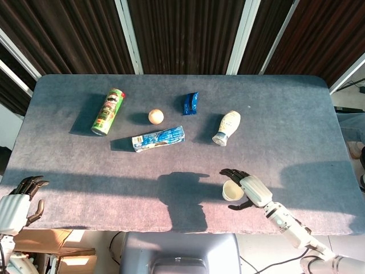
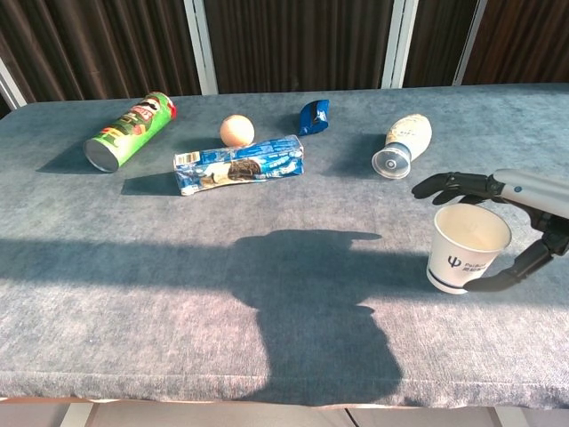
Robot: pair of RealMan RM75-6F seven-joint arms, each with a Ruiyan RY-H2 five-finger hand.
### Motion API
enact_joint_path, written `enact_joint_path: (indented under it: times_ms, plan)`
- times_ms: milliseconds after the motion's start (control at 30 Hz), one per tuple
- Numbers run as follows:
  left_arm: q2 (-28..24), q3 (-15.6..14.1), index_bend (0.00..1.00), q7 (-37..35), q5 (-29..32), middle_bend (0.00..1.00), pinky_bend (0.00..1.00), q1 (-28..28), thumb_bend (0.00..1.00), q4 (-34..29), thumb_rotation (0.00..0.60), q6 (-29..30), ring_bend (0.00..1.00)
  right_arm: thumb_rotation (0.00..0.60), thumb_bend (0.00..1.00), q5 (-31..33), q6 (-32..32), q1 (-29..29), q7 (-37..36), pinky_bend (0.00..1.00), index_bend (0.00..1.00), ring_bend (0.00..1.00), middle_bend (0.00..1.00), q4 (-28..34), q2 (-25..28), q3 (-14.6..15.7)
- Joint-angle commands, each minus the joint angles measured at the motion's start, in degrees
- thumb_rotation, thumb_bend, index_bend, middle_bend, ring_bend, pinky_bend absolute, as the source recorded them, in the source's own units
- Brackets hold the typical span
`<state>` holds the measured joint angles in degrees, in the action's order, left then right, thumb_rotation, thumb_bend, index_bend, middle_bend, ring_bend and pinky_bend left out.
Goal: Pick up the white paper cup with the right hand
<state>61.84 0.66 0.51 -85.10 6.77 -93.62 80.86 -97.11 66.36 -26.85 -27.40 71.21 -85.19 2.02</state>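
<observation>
The white paper cup (image 1: 231, 190) (image 2: 467, 245) stands upright near the table's front right edge, with a small dark logo on its side. My right hand (image 1: 251, 191) (image 2: 532, 192) is wrapped loosely around it from the right. Its fingers (image 2: 449, 185) reach past the cup's far side, and the thumb (image 2: 498, 281) curves in at the near side by the base. I cannot see a firm grip, and the cup sits on the table. My left hand (image 1: 16, 204) hangs off the front left corner, holding nothing.
A white bottle (image 1: 227, 127) (image 2: 404, 142) lies behind the cup. Further left lie a blue packet (image 1: 191, 103), a blue biscuit pack (image 1: 158, 138), an orange ball (image 1: 155, 116) and a green crisp can (image 1: 109, 111). The table's front edge (image 1: 171, 231) is close to the cup.
</observation>
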Motion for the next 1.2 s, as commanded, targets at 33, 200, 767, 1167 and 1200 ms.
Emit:
enact_joint_path:
  times_ms: [33, 200, 767, 1167, 1200]
  plan:
    - [0.0, 0.0, 0.26, -0.1, -0.1, 0.16, 0.38, 0.0, 0.55, 0.0, 0.600, 0.0, 0.13, 0.600, 0.16, 0.3, 0.3, 0.0, 0.3, 0.38, 0.33, 0.26, 0.29, -0.6, -0.7, 0.1]
    - [-0.1, -0.1, 0.26, -0.6, -0.3, 0.16, 0.38, 0.0, 0.55, 0.0, 0.600, 0.0, 0.13, 0.600, 0.34, 0.8, 0.9, 0.1, 1.2, 0.46, 0.44, 0.35, 0.36, -1.8, -1.6, 0.2]
    - [-0.3, -0.2, 0.26, -1.2, -0.4, 0.16, 0.38, -0.1, 0.55, 0.1, 0.600, -0.1, 0.13, 0.600, 0.55, 1.8, 6.0, 1.2, 14.4, 0.60, 0.59, 0.47, 0.46, -1.2, -1.5, -2.0]
    - [-0.4, -0.4, 0.26, -0.3, -0.1, 0.16, 0.38, 0.2, 0.55, -0.5, 0.600, -1.0, 0.13, 0.600, 0.55, 5.7, -0.7, 0.5, 64.3, 0.58, 0.57, 0.43, 0.46, 14.0, 8.8, -4.0]
    - [-0.4, -0.4, 0.27, -0.2, 0.0, 0.16, 0.38, 0.2, 0.55, -0.6, 0.600, -1.1, 0.13, 0.600, 0.55, 7.2, -2.2, 0.4, 66.3, 0.58, 0.57, 0.43, 0.46, 15.4, 9.4, -4.0]
